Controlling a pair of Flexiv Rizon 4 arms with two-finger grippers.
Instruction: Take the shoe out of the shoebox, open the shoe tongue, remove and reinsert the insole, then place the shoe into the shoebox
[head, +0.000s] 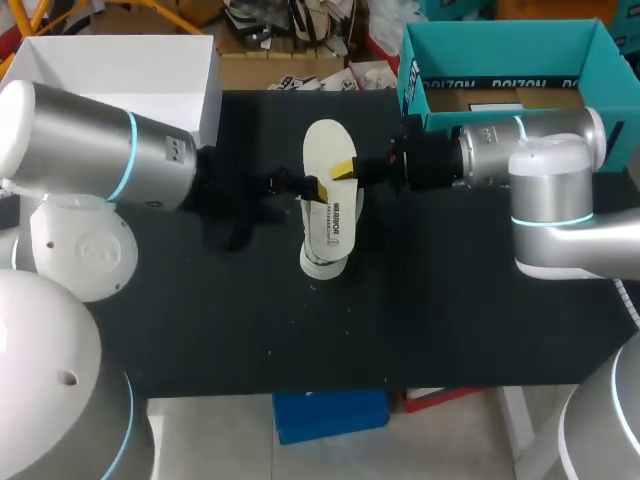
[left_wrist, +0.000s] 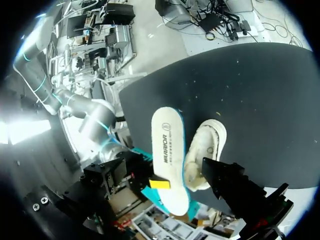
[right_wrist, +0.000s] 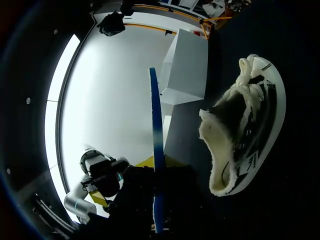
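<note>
Three steps are judged done: shoe out, tongue opened, insole removed | left gripper (head: 312, 188) is seen by the shoe (head: 321, 265) on the bench (head: 450, 300), open and empty | insole (head: 333, 215) is clamped above the shoe by right gripper (head: 345, 170) | reinsertion and return to shoebox (head: 505, 40) are left

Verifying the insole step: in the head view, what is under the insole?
The shoe, with only one end showing past the insole. The rest of the shoe, including its opening, is covered there.
</note>
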